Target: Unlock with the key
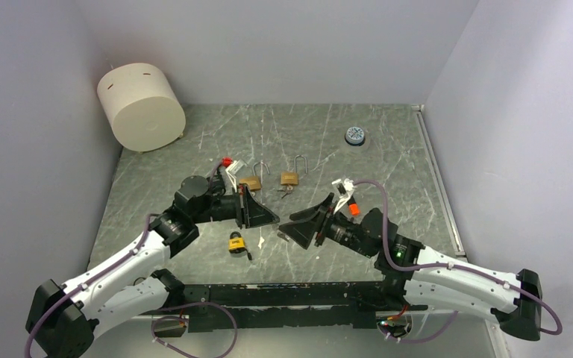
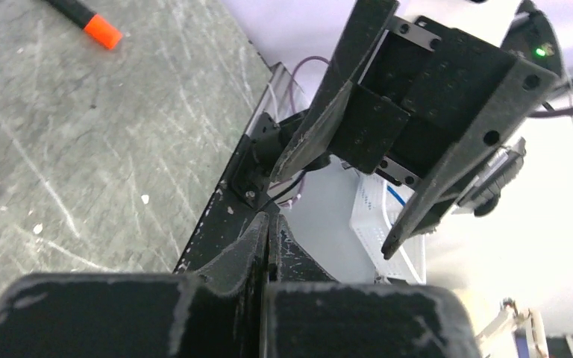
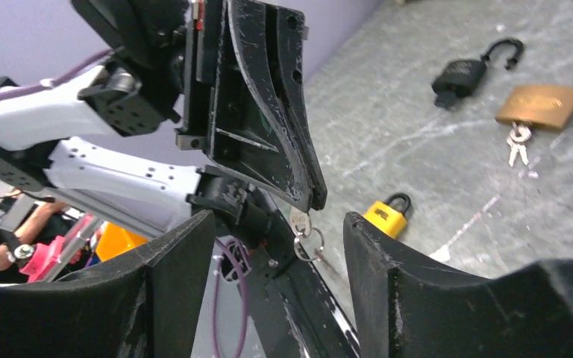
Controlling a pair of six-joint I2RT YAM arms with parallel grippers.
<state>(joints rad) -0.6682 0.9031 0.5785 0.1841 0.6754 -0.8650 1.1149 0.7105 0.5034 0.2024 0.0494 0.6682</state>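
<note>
My left gripper (image 1: 274, 220) is shut on a small silver key (image 3: 301, 222) with a ring hanging below it; the fingers press together in the left wrist view (image 2: 271, 224). My right gripper (image 1: 282, 229) is open and empty, its fingers either side of the key without touching it (image 3: 277, 224); it also shows in the left wrist view (image 2: 332, 216). A yellow padlock (image 1: 236, 242) with its shackle closed lies on the table below the left gripper, and it shows in the right wrist view (image 3: 386, 215).
Two brass padlocks (image 1: 250, 181) (image 1: 289, 177) with raised shackles lie behind the grippers, keys (image 1: 285, 190) beside one. A black padlock (image 3: 459, 74) lies open. A paper roll (image 1: 142, 107) stands back left, a blue round object (image 1: 355, 135) back right.
</note>
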